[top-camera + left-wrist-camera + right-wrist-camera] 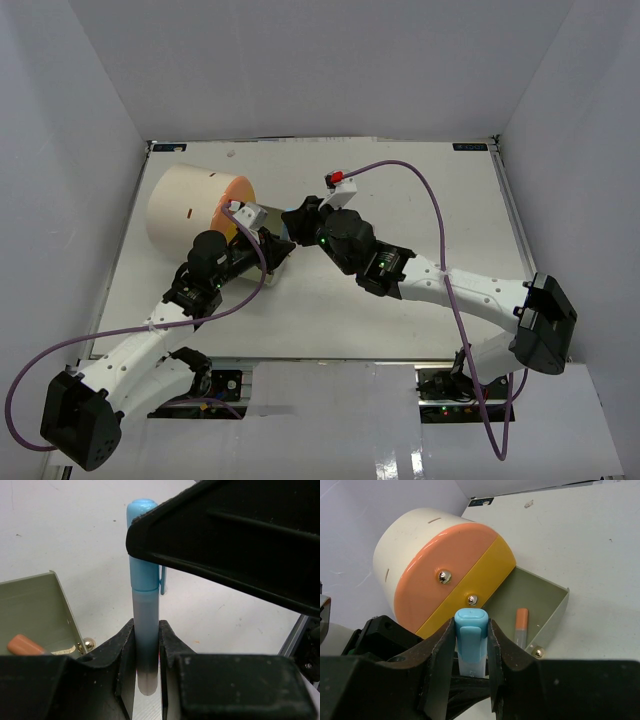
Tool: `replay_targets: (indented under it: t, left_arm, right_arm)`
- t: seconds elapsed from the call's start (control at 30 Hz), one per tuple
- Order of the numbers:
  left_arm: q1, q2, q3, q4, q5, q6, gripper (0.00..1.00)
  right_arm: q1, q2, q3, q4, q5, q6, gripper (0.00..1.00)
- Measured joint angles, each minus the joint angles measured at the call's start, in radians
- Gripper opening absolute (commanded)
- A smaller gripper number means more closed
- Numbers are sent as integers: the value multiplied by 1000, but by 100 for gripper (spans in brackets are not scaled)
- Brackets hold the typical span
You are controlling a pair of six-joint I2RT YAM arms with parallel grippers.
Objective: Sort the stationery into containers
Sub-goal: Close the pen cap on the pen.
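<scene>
A light blue pen (143,580) is held at both ends. My left gripper (146,650) is shut on its pale barrel near the tip. My right gripper (471,645) is shut on its blue cap (470,627). The two grippers meet just right of the container (185,205), a cream cylinder with an orange face (440,570) and a yellow section (480,575). In the top view the pen is partly visible between the left gripper (280,247) and the right gripper (297,222). A grey-green drawer (545,592) stands pulled out, with an orange-capped pen (521,625) lying inside.
Brass knobs (443,576) sit on the container's face, and another is on the open drawer's front (88,643). The white table (420,200) stretches to the right and back. Purple cables (440,240) loop over both arms. Grey walls enclose the table.
</scene>
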Motion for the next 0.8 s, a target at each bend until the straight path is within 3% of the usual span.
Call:
replay_targets:
  t: [0.23, 0.8]
  left_arm:
    - [6, 5, 0, 0, 0, -12, 0]
    - [11, 11, 3, -17, -6, 0, 0]
  right_arm:
    - [0, 15, 5, 3, -8, -11, 17]
    - [-1, 16, -22, 22, -15, 26, 13]
